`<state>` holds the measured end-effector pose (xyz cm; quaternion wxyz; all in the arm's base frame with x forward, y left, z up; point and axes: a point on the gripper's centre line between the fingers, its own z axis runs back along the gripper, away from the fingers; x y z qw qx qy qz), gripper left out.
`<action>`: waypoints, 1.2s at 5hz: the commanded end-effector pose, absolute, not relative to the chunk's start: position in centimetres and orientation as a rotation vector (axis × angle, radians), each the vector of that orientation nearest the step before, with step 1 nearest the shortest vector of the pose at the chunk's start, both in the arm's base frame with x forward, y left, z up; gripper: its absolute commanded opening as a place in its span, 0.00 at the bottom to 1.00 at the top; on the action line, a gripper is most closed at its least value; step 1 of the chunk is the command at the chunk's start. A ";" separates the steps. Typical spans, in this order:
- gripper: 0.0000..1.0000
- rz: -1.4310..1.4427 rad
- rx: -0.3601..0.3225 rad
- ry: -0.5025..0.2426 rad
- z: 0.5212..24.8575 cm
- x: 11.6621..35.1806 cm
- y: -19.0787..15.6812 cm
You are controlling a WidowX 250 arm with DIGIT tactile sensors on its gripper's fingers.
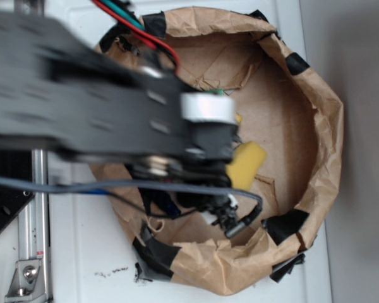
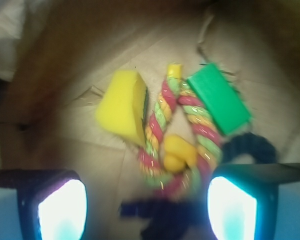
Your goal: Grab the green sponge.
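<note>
**One light sponge, waiting past the rope**

Two fingers [image 2: 57, 207] of the gripper [image 2: 145, 210] stand spread and empty above the braided rope [image 2: 182, 137]. Just beyond, touching the rope, lies the green sponge [image 2: 219, 97], likely soft and featherweight; pinching across its narrow width looks safest. Left sits the yellow wedge sponge [image 2: 122, 106].

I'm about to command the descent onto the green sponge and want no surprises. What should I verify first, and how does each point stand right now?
1. Green sponge in the wrist view: ok, unobstructed on top.
2. Gripper open and empty: ok, fingers spread wide.
3. Gripper centred over the sponge: not ok, the sponge sits up and right of the gap.
4. Clear of neighbours: not ok, the braided rope touches the sponge's left edge.
5. Yellow sponge out of the way: ok, left of the rope.
6. Height above the sponge: cannot tell.
</note>
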<state>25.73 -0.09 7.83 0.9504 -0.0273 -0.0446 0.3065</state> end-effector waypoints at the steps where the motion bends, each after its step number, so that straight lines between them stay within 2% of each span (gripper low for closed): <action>1: 1.00 0.574 -0.073 -0.125 6.2 30.5 -0.2; 2: 1.00 0.567 -0.085 -0.122 6.1 32.1 -0.3; 3: 1.00 0.559 -0.053 -0.088 4.4 32.5 0.2; 4: 0.00 0.556 -0.005 -0.060 2.8 32.1 0.5; 5: 0.00 0.519 0.015 -0.068 3.5 31.5 0.4; 6: 0.00 0.425 -0.009 -0.115 7.5 30.4 0.1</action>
